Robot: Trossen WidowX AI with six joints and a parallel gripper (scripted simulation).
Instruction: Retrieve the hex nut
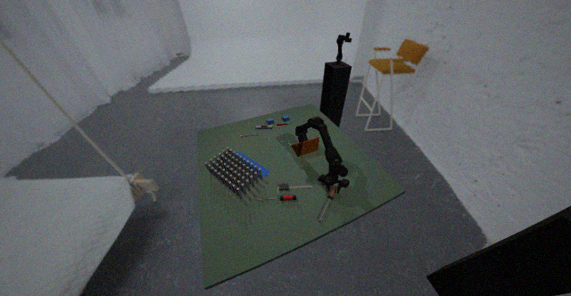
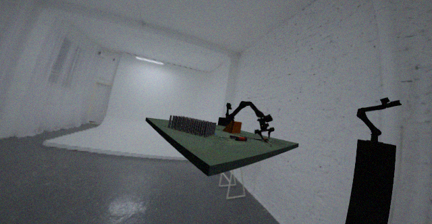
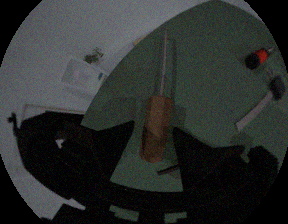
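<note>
From the top, the metal spacers (image 1: 234, 171) stand by the blue strip (image 1: 252, 164) (I can't see the nut). From outside, the arm (image 2: 247, 104) bends down low. Up close, the gripper (image 1: 335, 188) (image 2: 264, 133) (image 3: 153, 127) is spread around the orange handle (image 3: 156, 127), not squeezing.

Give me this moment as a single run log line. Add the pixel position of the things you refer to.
hand (image 1: 334, 188) (image 2: 265, 135) (image 3: 153, 127): partly open, nothing gripped | wooden-handled tool (image 1: 333, 193) (image 3: 156, 127): between fingers | spacers (image 1: 236, 171) (image 2: 192, 126): standing | nut: not visible
</note>
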